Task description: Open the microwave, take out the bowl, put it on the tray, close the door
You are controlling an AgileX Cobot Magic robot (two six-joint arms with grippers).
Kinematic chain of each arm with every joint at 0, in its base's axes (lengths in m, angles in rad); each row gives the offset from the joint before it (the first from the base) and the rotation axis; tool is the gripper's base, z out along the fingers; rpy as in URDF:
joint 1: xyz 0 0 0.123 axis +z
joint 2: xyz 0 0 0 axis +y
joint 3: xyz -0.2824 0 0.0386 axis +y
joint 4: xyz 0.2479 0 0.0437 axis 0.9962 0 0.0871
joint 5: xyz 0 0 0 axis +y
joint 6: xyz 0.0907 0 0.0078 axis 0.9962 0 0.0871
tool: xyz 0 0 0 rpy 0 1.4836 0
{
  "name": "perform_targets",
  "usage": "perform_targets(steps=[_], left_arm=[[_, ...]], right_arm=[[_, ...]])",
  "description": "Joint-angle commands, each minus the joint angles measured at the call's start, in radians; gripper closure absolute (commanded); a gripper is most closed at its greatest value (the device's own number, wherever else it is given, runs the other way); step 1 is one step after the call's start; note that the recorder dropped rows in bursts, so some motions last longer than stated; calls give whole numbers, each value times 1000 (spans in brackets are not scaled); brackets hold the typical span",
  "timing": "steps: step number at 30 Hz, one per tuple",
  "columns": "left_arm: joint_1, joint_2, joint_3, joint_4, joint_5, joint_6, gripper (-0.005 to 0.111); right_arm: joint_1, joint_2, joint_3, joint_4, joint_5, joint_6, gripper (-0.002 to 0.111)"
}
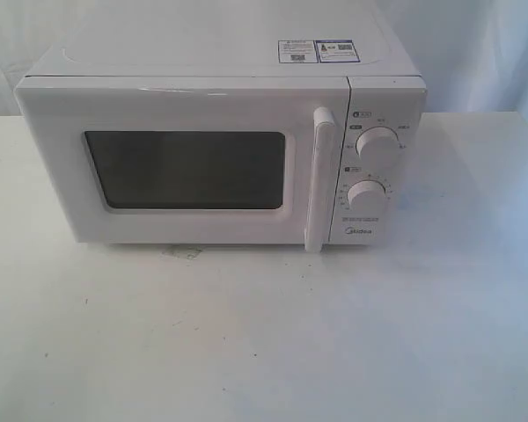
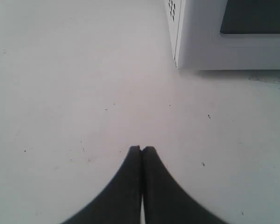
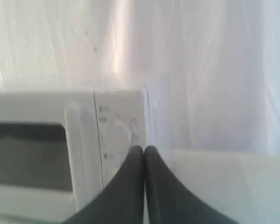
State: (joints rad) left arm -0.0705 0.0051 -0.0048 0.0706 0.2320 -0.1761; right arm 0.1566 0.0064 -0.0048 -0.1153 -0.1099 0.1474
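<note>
White tabletop (image 1: 264, 352) filled the near ground of the exterior view, matt and pale. A faint greenish smudge (image 1: 183, 252) lay just before the oven's base, at about 7 o'clock from the window. The left wrist view showed the same surface scattered with tiny dark specks (image 2: 208, 116).

Over that surface hung the left gripper (image 2: 141, 149). Its black fingers (image 2: 126, 186) were pressed together down to a hairline seam, and nothing was caught between them. Whether the tips touched the table could not be told. Beyond them, apart from them, stood a lower front corner of the oven.

The right gripper (image 3: 144, 149) was likewise closed tight and held nothing. It faced the control panel in a blurred picture, with one round knob just past its fingertips.

Farther back, at 12 o'clock on the table, sat the microwave (image 1: 220, 97). Its door (image 1: 185, 110) lay flush against the body. What lay behind the dark window (image 1: 185, 170) could not be made out. The tall white handle (image 1: 319, 180) stood at 3 o'clock from the window. At 3 o'clock from the handle were the upper knob (image 1: 376, 145) and, directly under it, the lower knob (image 1: 367, 194). Small stickers (image 1: 317, 51) lay on the oven's top at about 1 o'clock. Behind everything hung white cloth (image 1: 484, 53) in soft folds.
</note>
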Motion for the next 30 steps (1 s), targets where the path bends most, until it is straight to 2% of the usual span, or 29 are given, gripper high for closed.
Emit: perform_targets(steps=[1,3,6,9,13,16,20,30], left_arm=[[2,-5,5,-4,0,1,107],[2,-5,5,-4,0,1,107],[2,-5,5,-4,0,1,107],[2,-5,5,-4,0,1,107],[2,-5,5,-4,0,1,107],[2,-5,5,-4,0,1,107],[2,-5,5,-4,0,1,107],[2,-5,5,-4,0,1,107]], right_arm=[[-6,-6,5,-9,-401,25,108],[-6,-6,5,-20,-529,159,108],[-6,-6,-84,-26,-520,211,108],[-6,59,-235,-80,-368,321,108],[-6,240,-461,-370,-47,571,108],[-4,378,-531,-511,155,730,108],[36,579,-529,-498,242,687,108],[222,966,-529,-483,174,638,108]])
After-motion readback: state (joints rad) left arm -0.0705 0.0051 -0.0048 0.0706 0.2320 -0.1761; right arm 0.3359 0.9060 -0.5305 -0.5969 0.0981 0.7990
